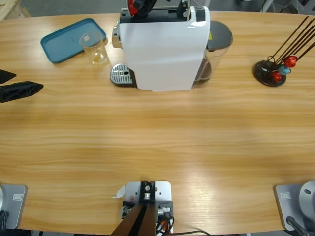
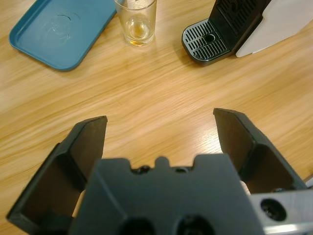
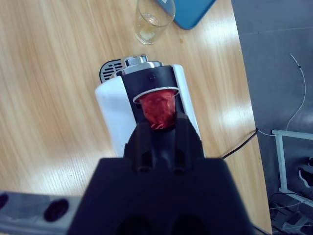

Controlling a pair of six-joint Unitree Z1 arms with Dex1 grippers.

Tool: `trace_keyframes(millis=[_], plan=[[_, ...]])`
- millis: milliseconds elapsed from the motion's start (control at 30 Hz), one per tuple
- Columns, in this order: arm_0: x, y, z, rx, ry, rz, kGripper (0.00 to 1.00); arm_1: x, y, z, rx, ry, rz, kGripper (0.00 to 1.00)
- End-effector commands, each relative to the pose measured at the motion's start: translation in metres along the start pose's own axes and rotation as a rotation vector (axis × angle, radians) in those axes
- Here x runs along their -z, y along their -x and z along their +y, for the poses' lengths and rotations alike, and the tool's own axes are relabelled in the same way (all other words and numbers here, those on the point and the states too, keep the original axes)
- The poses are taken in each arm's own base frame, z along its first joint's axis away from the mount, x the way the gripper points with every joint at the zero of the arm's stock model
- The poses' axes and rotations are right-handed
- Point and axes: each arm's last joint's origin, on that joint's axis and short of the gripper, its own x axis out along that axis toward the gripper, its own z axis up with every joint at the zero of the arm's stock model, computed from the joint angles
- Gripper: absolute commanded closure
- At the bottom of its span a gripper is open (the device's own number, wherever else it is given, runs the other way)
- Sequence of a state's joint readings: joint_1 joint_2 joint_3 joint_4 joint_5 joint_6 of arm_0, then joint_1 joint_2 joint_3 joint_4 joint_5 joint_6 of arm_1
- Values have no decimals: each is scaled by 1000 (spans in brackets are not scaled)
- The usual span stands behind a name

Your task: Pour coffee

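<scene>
The left gripper [image 2: 160, 132] hangs well above the bare table [image 1: 157, 142] with its jaws spread wide and nothing between them; in the high view it shows as black tips at the left edge [image 1: 19, 90]. Ahead of it stands a clear glass [image 2: 136, 22], just beside a blue tray [image 2: 58, 29] and not on it. The glass holds only a thin pale yellowish film at its bottom; no dark coffee can be seen in it. To the right of the glass is the white coffee machine [image 1: 165, 46], with its round metal drip grid [image 1: 121, 74] at the foot and nothing standing on the grid. The right gripper [image 3: 159, 128] is above the top of the machine, jaws clenched on a red capsule [image 3: 158, 108], which sits at the dark opening of the machine. At the far right of the table, well apart, a black rack [image 1: 270, 71] holds some red and blue capsules.
</scene>
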State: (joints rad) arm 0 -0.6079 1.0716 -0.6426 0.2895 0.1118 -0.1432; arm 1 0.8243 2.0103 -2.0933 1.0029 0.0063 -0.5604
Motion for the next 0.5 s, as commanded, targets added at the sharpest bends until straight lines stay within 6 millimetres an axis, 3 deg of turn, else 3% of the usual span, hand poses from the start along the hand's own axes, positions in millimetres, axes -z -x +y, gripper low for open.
trace_keyframes(millis=[33,367,400,433,467,500], plan=[[12,-1,0,13,-18,15,64,9,-34,-1,-49,-3,56,1000],[12,-1,0,12,-18,13,69,10,-43,0,-63,-5,66,1000],[12,-1,0,12,-18,12,69,10,-43,0,-63,-5,67,935],[11,-1,0,12,-17,11,69,10,-42,0,-62,-5,65,804],[11,-1,0,12,-18,11,69,10,-42,-1,-62,-5,64,765],[11,-1,0,12,-17,12,69,10,-42,-1,-61,-5,65,597]])
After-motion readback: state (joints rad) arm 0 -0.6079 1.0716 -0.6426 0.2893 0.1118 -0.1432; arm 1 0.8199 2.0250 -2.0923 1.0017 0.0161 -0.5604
